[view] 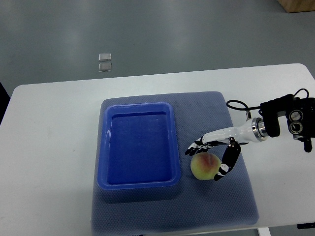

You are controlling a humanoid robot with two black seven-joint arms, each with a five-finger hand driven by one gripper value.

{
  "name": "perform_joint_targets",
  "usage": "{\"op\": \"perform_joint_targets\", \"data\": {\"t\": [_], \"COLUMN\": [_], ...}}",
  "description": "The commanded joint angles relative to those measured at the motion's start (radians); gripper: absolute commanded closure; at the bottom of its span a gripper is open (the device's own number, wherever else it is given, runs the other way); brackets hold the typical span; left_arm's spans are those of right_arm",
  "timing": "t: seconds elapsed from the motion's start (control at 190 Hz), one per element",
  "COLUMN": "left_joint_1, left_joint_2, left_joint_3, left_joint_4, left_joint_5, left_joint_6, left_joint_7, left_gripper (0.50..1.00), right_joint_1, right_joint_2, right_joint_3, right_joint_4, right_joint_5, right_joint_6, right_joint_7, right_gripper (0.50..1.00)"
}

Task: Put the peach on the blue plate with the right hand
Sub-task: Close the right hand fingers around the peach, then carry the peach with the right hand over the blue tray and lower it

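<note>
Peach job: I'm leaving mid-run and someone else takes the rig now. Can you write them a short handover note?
Right hand: reaches in from the right, fingers spread around the peach, thumb side to the right of it; a firm grasp cannot be confirmed.
Left hand: not in view.
Peach: on the grey mat, just right of the blue plate, not lifted as far as can be seen.
Plate: on the mat, nothing in it.
Done: hand brought to the peach.
Left: close on the peach, lift it, carry it left over the rim, set it down in the plate, release.
</note>
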Motion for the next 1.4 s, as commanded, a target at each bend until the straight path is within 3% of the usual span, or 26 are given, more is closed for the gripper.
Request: {"op": "perform_joint_targets", "data": {"t": [0.0, 0.252, 0.714, 0.772, 0.824, 0.83, 0.903, 0.966, 0.971, 1.182, 1.281, 1.334, 1.339, 1.35, 1.397], "left_joint_1": [0.000, 0.000, 0.000, 0.000, 0.000, 0.000, 0.000, 0.000, 0.000, 0.000, 0.001, 0.001, 0.000, 0.001, 0.001], "left_joint_2": [0.000, 0.000, 0.000, 0.000, 0.000, 0.000, 0.000, 0.000, 0.000, 0.000, 0.000, 0.000, 0.000, 0.000, 0.000], "left_joint_3": [-0.001, 0.001, 0.001, 0.001, 0.001, 0.001, 0.001, 0.001, 0.001, 0.001, 0.001, 0.001, 0.001, 0.001, 0.001], "left_joint_4": [0.001, -0.001, -0.004, -0.004, -0.004, -0.004, -0.004, -0.004, -0.004, -0.004, -0.002, -0.002, -0.002, -0.002, -0.002], "left_joint_5": [0.000, 0.000, 0.000, 0.000, 0.000, 0.000, 0.000, 0.000, 0.000, 0.002, 0.002, 0.002, 0.000, 0.000, 0.000], "left_joint_6": [0.000, 0.002, 0.000, 0.000, 0.000, 0.000, 0.000, 0.000, 0.000, 0.002, 0.002, 0.002, 0.002, 0.002, 0.002], "left_joint_7": [0.000, 0.000, 0.000, 0.000, 0.000, 0.000, 0.000, 0.000, 0.000, 0.000, 0.000, 0.000, 0.000, 0.000, 0.000], "left_gripper": [0.500, 0.500, 0.500, 0.500, 0.500, 0.500, 0.500, 0.500, 0.500, 0.500, 0.500, 0.500, 0.500, 0.500, 0.500], "right_joint_1": [-0.024, -0.053, -0.093, -0.093, -0.093, -0.093, -0.093, -0.093, -0.093, -0.078, 0.118, 0.118, 0.199, 0.216, 0.230], "right_joint_2": [0.003, 0.012, 0.017, 0.017, 0.017, 0.015, 0.015, 0.015, 0.014, -0.019, -0.103, -0.103, -0.139, -0.147, -0.154], "right_joint_3": [0.001, 0.000, -0.002, -0.002, -0.002, -0.002, -0.002, -0.002, -0.003, -0.002, 0.012, 0.012, 0.029, 0.033, 0.038], "right_joint_4": [-0.003, -0.014, -0.035, -0.035, -0.035, -0.035, -0.035, -0.035, -0.035, -0.031, -0.023, -0.023, -0.023, -0.023, -0.023], "right_joint_5": [-0.007, -0.018, -0.061, -0.061, -0.061, -0.064, -0.093, -0.100, -0.118, -0.132, -0.123, -0.123, -0.118, -0.116, -0.116], "right_joint_6": [-0.049, -0.139, -0.157, -0.156, -0.156, -0.156, -0.156, -0.156, -0.156, -0.144, -0.061, -0.061, -0.014, -0.004, 0.004], "right_joint_7": [0.020, 0.041, 0.059, 0.066, 0.066, 0.072, 0.075, 0.076, 0.084, 0.087, 0.099, 0.099, 0.099, 0.101, 0.101], "right_gripper": [0.570, 0.574, 0.603, 0.644, 0.644, 0.707, 0.862, 0.875, 1.000, 1.000, 1.000, 1.000, 1.000, 1.000, 1.000]}}
